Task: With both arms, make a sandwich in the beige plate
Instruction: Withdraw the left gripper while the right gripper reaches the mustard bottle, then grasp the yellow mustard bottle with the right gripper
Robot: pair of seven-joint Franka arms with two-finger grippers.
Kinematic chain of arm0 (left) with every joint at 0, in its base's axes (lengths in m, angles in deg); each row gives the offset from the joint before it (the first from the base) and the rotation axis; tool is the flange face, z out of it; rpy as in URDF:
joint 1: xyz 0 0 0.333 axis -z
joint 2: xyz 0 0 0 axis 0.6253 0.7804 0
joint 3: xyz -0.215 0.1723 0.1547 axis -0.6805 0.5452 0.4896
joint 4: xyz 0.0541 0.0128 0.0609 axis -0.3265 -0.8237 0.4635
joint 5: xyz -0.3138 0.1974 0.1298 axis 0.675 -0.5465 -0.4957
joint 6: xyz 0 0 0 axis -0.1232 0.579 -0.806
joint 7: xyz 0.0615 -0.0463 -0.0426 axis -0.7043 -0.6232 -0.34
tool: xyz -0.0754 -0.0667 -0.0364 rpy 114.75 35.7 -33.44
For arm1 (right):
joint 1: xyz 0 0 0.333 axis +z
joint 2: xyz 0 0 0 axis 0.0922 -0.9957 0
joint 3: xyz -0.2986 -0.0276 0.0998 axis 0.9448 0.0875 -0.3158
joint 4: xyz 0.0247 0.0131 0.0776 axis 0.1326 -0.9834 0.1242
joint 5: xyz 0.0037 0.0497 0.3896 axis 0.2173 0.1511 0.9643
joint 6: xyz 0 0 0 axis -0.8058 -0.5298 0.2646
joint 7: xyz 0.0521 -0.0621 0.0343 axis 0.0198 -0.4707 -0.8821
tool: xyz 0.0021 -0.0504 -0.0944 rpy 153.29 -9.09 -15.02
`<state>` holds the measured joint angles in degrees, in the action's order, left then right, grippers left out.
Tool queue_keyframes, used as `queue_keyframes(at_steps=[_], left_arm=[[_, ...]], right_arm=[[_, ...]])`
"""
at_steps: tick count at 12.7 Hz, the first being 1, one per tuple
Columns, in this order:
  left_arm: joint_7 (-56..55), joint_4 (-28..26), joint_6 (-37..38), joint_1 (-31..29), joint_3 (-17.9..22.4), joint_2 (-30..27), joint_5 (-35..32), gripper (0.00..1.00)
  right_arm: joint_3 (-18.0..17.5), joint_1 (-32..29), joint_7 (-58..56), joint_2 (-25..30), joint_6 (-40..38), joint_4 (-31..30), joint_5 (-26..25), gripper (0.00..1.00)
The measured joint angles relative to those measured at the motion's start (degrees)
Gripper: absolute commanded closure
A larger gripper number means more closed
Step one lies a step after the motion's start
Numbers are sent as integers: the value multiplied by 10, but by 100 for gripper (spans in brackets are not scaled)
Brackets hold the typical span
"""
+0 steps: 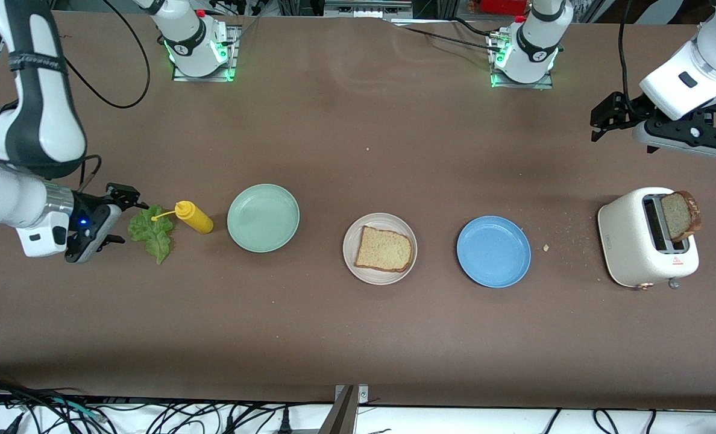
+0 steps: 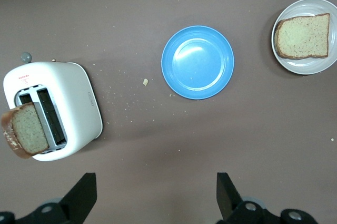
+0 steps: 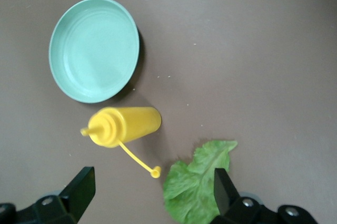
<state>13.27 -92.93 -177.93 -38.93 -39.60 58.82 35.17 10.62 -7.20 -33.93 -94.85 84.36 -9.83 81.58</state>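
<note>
One bread slice [image 1: 384, 249] is already laid on the beige plate [image 1: 353, 254]; the lettuce leaf [image 1: 152, 233], well toward the right arm's end from it, is being approached by the right gripper [image 1: 117, 218], jaws wide and empty; the left gripper [image 1: 599, 123] is held empty and wide open above the toaster [image 1: 632, 247]; a lowering and closing on the leaf is called for next.

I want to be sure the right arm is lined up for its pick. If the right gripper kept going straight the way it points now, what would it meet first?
Most likely the lettuce leaf: the open right gripper points down with the leaf partly between its fingers. How high it is remains unclear.
</note>
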Motion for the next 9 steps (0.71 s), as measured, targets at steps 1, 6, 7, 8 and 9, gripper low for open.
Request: queue_keyframes(at_steps=[1,6,7,8,9], left_arm=[[0,0,0,0,1,1,12,0],[0,-1,0,0,4,2,19,0],[0,-1,0,0,5,2,19,0],[0,-1,0,0,5,2,19,0],[0,-1,0,0,5,2,19,0]], right_arm=[[0,-18,-58,-14,0,-2,22,0],[1,-74,-291,-86,1,-3,124,0],[1,-79,-328,-99,1,-3,140,0],[1,-81,-360,-110,-2,-3,153,0],[0,-83,-390,-119,-9,-3,169,0]])
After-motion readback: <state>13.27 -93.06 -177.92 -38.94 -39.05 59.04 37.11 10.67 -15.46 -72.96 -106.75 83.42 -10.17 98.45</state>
